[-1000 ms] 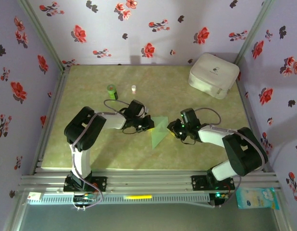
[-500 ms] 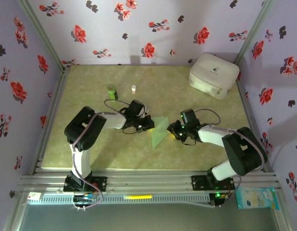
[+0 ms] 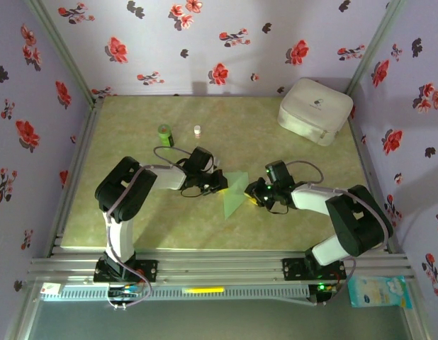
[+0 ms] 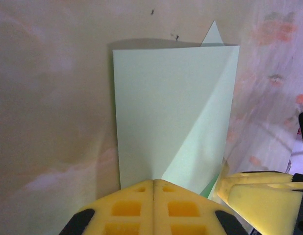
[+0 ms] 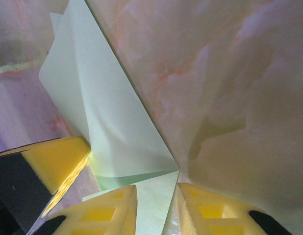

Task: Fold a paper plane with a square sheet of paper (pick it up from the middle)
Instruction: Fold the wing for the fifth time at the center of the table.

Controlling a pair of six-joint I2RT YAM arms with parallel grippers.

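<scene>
Over the last second almost nothing shifts. The thin pale green paper sheet [image 3: 235, 193], partly folded with 1 diagonal flap, stays on the mottled beige worktop [image 3: 127, 212] between the 2 arms. The left end effector [image 3: 221, 187] stays pressed together, its tips at the sheet's edge. The right end effector [image 5: 156, 198] creeps slightly toward the sheet, its fingers a little spread and straddling a corner without pinching it. Judgement: a crease is being set, and folding is at an early stage.
</scene>
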